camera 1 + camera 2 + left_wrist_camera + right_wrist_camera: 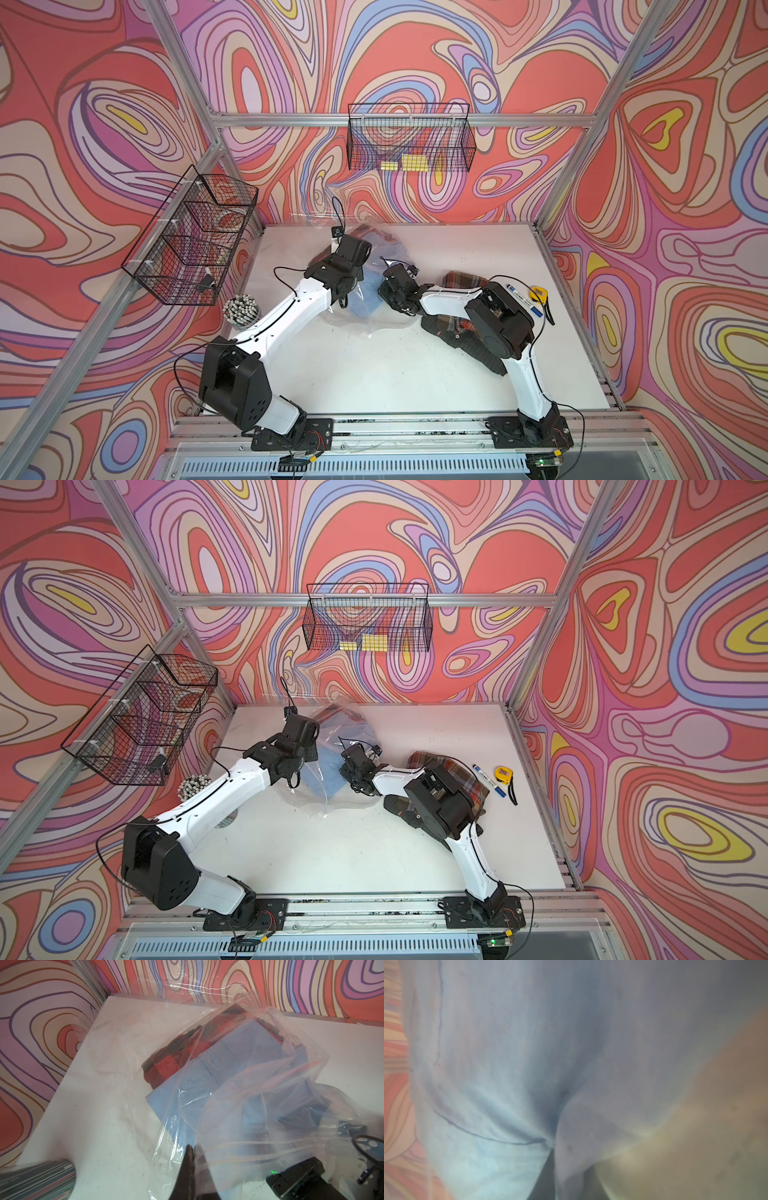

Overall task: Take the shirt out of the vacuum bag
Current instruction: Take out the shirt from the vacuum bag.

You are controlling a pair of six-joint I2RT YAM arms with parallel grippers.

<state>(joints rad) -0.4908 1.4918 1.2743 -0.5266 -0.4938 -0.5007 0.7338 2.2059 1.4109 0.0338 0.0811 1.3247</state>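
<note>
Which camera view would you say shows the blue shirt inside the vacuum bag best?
The left wrist view: most of the folded blue shirt shows through the vacuum bag. Both top views show only a small patch of it; the right wrist view gives a blurred close-up of its fabric.

**Colours on my tabletop**

My tabletop (374,365) is white; the walls (415,62) swirl coral, lilac, blue and yellow. The clear vacuum bag (291,1093) shows a pale blue shirt (207,1076) and red-and-black check cloth (166,1066). The plaid shirt (459,280) is brown and orange; the tape measure (539,294) is yellow.
</note>
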